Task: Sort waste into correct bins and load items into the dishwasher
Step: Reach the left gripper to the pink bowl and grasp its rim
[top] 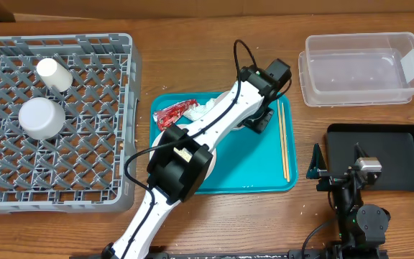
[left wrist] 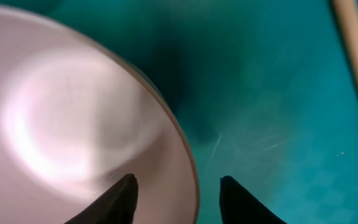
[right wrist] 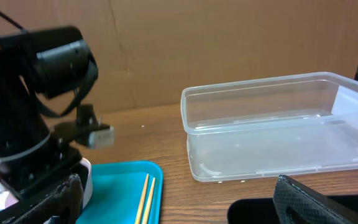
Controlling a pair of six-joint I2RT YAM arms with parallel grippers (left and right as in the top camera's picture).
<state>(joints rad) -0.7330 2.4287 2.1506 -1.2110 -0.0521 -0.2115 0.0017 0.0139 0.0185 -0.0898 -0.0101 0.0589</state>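
Fingertips (left wrist: 120, 200) of my left pincer (left wrist: 178, 200) sit at the bottom of the left wrist view. They are parted, one over the inside of a white dish (left wrist: 73, 118), the other outside over the teal tray (left wrist: 278, 93). The rim is between them, not clamped. Plate or bowl, can't tell.

Chopsticks (top: 284, 140) lie side by side along the tray's right side, apart from the dish. Red wrapper (top: 175, 114) and white napkin (top: 207, 109) are at the tray's far left part, touching each other.

Grey rack (top: 85, 165) on the left holds a white cup (top: 54, 74) and a pale bowl (top: 42, 118). Clear tub (top: 361, 68) stands far right on the worktop, with the black tray (top: 394, 155) nearer me, just beside the teal tray.

Right pincer (right wrist: 185, 205) is spread wide, gripping nothing, at the black tray's left edge.

Overhead, my left arm covers most of the dish; the left wrist view shows the rim best. The rack shows only overhead. The right wrist view adds the tub's side wall.
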